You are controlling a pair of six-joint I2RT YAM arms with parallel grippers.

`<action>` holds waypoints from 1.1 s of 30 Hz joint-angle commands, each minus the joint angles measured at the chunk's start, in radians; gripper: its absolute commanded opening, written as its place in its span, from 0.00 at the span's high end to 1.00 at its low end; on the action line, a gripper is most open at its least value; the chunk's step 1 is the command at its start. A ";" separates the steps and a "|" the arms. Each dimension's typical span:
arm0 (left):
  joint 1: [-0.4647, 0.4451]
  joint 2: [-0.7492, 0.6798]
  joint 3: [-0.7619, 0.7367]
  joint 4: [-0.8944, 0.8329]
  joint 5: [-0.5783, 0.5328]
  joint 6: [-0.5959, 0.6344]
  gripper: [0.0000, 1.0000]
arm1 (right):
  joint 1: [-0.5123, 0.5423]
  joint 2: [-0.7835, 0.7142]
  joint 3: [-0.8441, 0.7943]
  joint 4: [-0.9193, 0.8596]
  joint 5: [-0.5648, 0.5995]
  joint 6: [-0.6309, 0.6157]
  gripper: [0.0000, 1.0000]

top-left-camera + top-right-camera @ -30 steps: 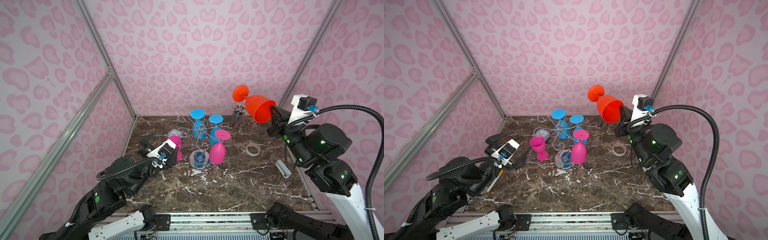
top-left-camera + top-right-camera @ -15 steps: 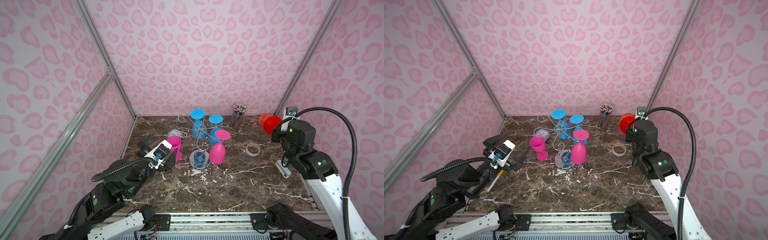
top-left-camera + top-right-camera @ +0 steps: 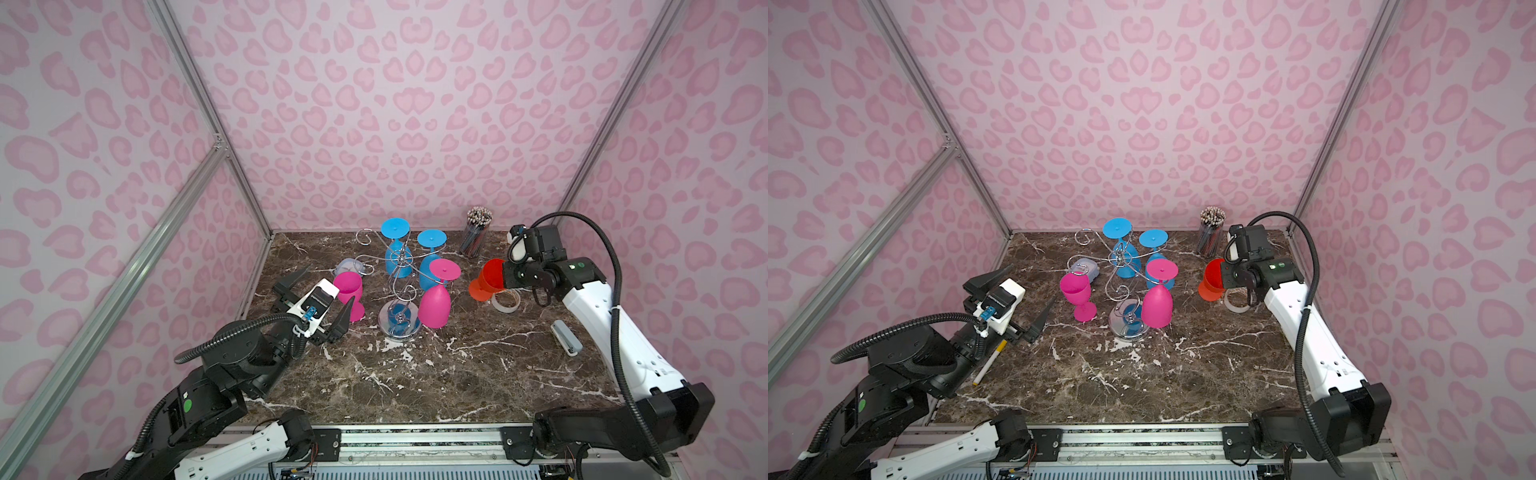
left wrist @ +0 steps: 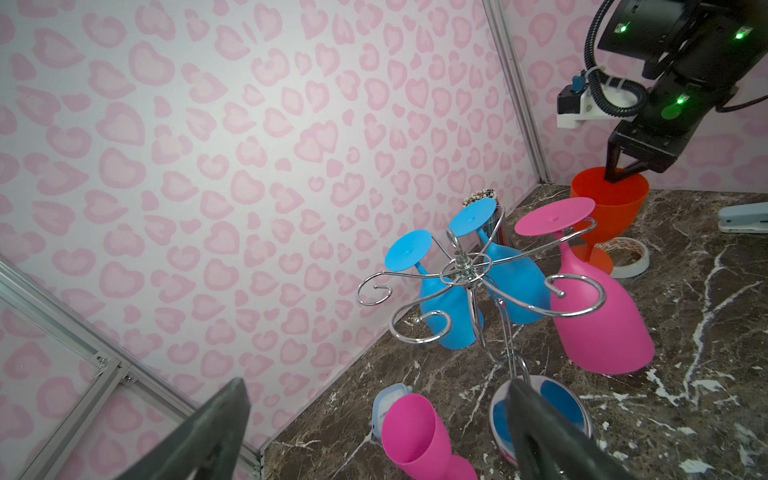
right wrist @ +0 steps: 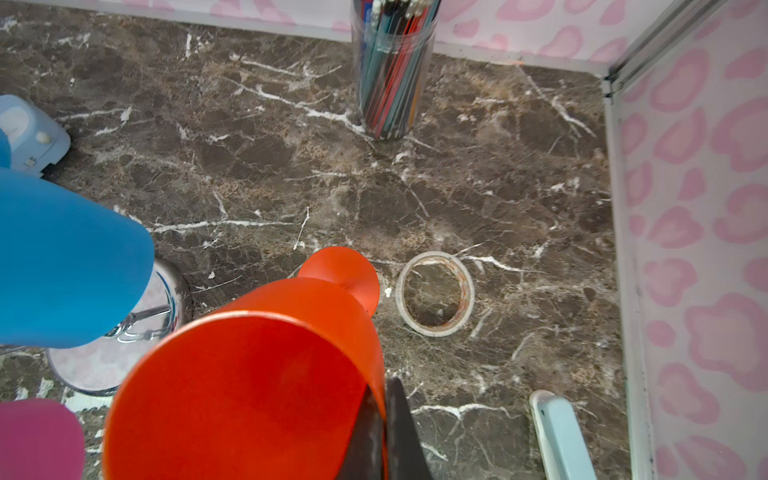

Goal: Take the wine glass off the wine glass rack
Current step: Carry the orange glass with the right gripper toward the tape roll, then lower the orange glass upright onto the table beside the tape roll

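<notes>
The wine glass rack (image 3: 398, 326) stands in the middle of the table (image 3: 415, 382), with a hung glass (image 3: 434, 307) on its near right arm, a second glass (image 3: 428, 272) just behind that and a third glass (image 3: 394, 259) further back left. Left of the rack stands an upright glass (image 3: 1075, 289), a small gadget (image 3: 1086, 268) behind it and a pen (image 3: 990, 361) nearer the front. Right of the rack the wine glass (image 3: 490, 276) is just beside the tape roll (image 3: 506, 300), the cup of pencils (image 3: 476, 237) behind them at the back wall, a stapler (image 3: 565, 337) nearer the front

The wine glass (image 3: 489, 277) is orange-red, and the tabletop (image 3: 436, 374) is dark brown marble veined white. The wine glass rack (image 3: 405, 330) is shiny chrome, bearing two blue glasses (image 3: 394, 259) and a magenta glass (image 3: 434, 307). The walls (image 3: 395, 104) show pink heart-like blotches on paler pink.
</notes>
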State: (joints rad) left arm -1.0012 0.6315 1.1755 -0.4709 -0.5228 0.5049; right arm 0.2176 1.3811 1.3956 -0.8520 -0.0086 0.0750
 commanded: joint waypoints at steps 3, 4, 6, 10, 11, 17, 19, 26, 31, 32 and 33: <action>0.001 0.000 0.007 0.021 0.012 -0.025 0.03 | 0.000 0.095 0.039 -0.055 -0.065 -0.033 1.00; 0.001 -0.002 0.005 0.021 0.013 -0.030 0.03 | 0.000 0.115 0.047 -0.065 -0.062 -0.039 1.00; 0.000 -0.006 0.003 0.020 0.017 -0.038 0.03 | -0.001 0.152 0.062 -0.092 -0.062 -0.061 1.00; 0.001 -0.003 0.000 0.024 0.012 -0.045 0.03 | -0.001 0.219 0.118 -0.132 -0.070 -0.073 1.00; 0.001 0.000 0.000 0.025 0.013 -0.046 0.03 | 0.001 0.234 0.124 -0.134 -0.075 -0.075 1.00; 0.001 0.014 0.011 0.022 0.027 -0.052 0.03 | 0.003 0.286 0.157 -0.144 -0.093 -0.085 1.00; 0.001 0.014 0.012 0.021 0.028 -0.054 0.03 | 0.003 0.303 0.170 -0.153 -0.088 -0.090 1.00; 0.001 0.023 0.009 0.015 0.033 -0.069 0.03 | 0.003 0.338 0.193 -0.160 -0.079 -0.098 1.00; 0.001 0.027 0.012 0.014 0.030 -0.066 0.03 | 0.005 0.349 0.200 -0.163 -0.075 -0.098 1.00; 0.001 0.026 0.012 0.015 0.032 -0.066 0.03 | 0.007 0.349 0.201 -0.163 -0.075 -0.097 1.00; 0.001 0.025 0.014 0.015 0.032 -0.067 0.03 | 0.008 0.351 0.200 -0.162 -0.075 -0.096 1.00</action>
State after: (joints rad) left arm -1.0008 0.6563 1.1770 -0.4774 -0.4938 0.4458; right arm 0.2226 1.7222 1.5917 -1.0004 -0.0864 -0.0154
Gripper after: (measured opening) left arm 0.972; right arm 0.050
